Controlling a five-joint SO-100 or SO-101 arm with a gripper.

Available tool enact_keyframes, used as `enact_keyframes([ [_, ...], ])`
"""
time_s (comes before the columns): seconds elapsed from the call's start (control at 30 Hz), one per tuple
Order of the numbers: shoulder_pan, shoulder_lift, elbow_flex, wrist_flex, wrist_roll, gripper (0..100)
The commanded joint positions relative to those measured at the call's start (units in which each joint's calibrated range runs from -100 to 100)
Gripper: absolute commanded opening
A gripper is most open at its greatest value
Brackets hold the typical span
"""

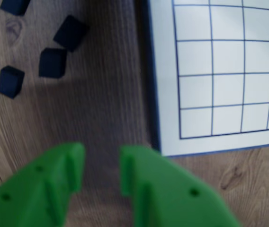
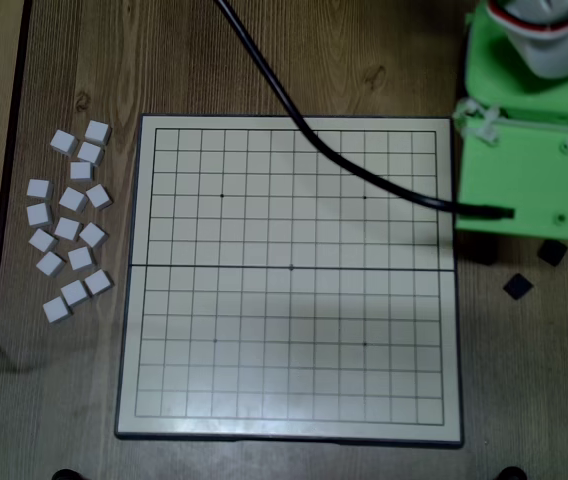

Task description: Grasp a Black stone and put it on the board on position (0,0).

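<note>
Right now your green hand (image 1: 101, 172) sits low in the wrist view, fingers a little apart and holding nothing. Black stones lie on the brown worktop (image 1: 106, 94) at upper left, the nearest Black stone (image 1: 52, 62) well away from it. You see the board (image 1: 219, 71) at upper right.

Wood-grain table (image 1: 101, 94), matte black stones (image 1: 52, 62), green plastic gripper (image 1: 102, 172)

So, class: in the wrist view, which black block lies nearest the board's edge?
The tilted Black stone, rightmost of four, closest to the board.
</note>
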Motion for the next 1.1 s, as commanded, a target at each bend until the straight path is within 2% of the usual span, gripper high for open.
enact_keyframes([
  [0.0, -1.3, 0.8, -6.5, 0.2, -1.9, 6],
  [0.6, -3.7, 9.3, -13.5, 0.0, -5.5, 6],
  [1.07, -3.0, 12.1, -15.4, -0.2, -5.4, 7],
])
